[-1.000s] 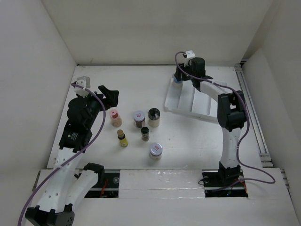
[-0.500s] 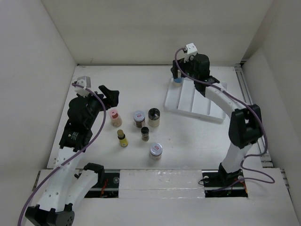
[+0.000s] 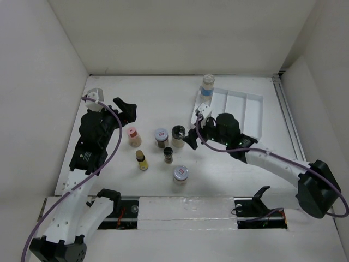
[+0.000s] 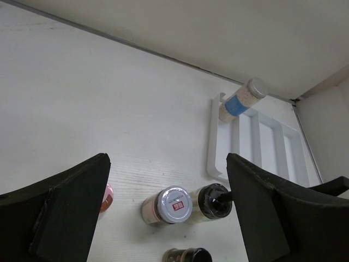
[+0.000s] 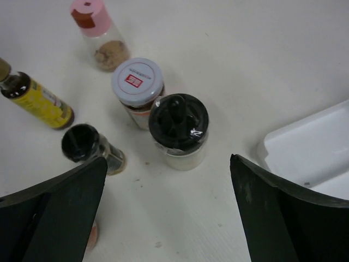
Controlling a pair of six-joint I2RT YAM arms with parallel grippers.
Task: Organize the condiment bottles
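A blue-labelled jar (image 3: pixel 207 85) stands upright in the far left corner of the white tray (image 3: pixel 240 117). Several condiment bottles stand mid-table: a pink-lidded one (image 3: pixel 133 136), a silver-lidded jar (image 3: pixel 161 135), a dark-lidded jar (image 3: pixel 178 135), a small dark-lidded jar (image 3: pixel 168 154), a yellow bottle (image 3: pixel 142 160) and another silver-lidded jar (image 3: pixel 180 174). My right gripper (image 3: pixel 192 136) hovers open and empty just right of the dark-lidded jar (image 5: pixel 179 125). My left gripper (image 3: pixel 126 109) is open and empty, above and left of the pink-lidded bottle (image 4: pixel 106 197).
White walls enclose the table on the left, back and right. The tray's ridged slots (image 4: pixel 256 147) lie at the back right, its near corner (image 5: pixel 311 153) close to my right gripper. Both arm bases sit at the near edge.
My right gripper let go of the blue-labelled jar at the tray's far corner, opened wide, and swung down-left to the dark-lidded jar. The left arm stayed put, its jaws slightly wider.
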